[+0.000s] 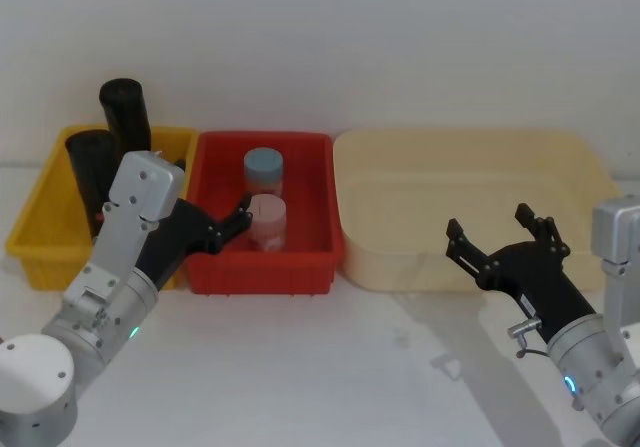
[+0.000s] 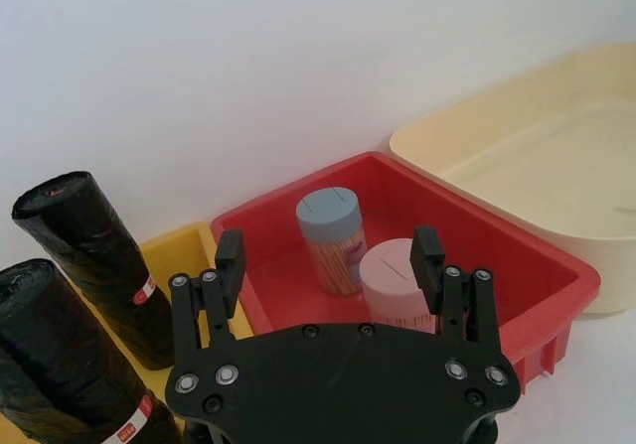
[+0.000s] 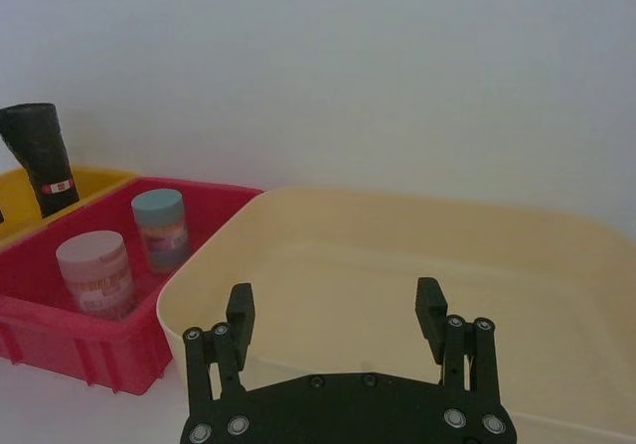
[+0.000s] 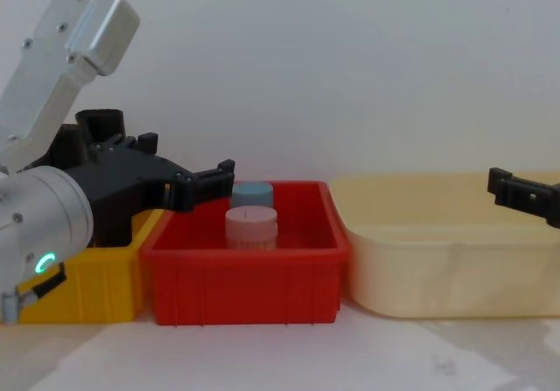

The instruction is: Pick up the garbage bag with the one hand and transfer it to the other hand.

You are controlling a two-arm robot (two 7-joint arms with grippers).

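Observation:
Two tall black garbage bag rolls with red-and-white label bands stand upright in the yellow bin (image 1: 30,237): one at the back (image 1: 124,112) (image 2: 94,255) (image 3: 40,151), one nearer (image 1: 88,167) (image 2: 60,365). My left gripper (image 1: 218,199) (image 2: 329,255) (image 4: 185,157), on the arm with the green ring, is open and hovers over the border of the yellow and red bins, right of the rolls and holding nothing. My right gripper (image 1: 490,222) (image 3: 335,305) (image 4: 516,190), on the arm with the blue ring, is open and empty at the cream bin's front rim.
A red bin (image 1: 265,272) in the middle holds a short pink cylinder (image 1: 267,222) and a short blue-grey cylinder (image 1: 264,170). A wide cream bin (image 1: 460,167) stands to the right. A white wall rises close behind the bins; bare white table lies in front.

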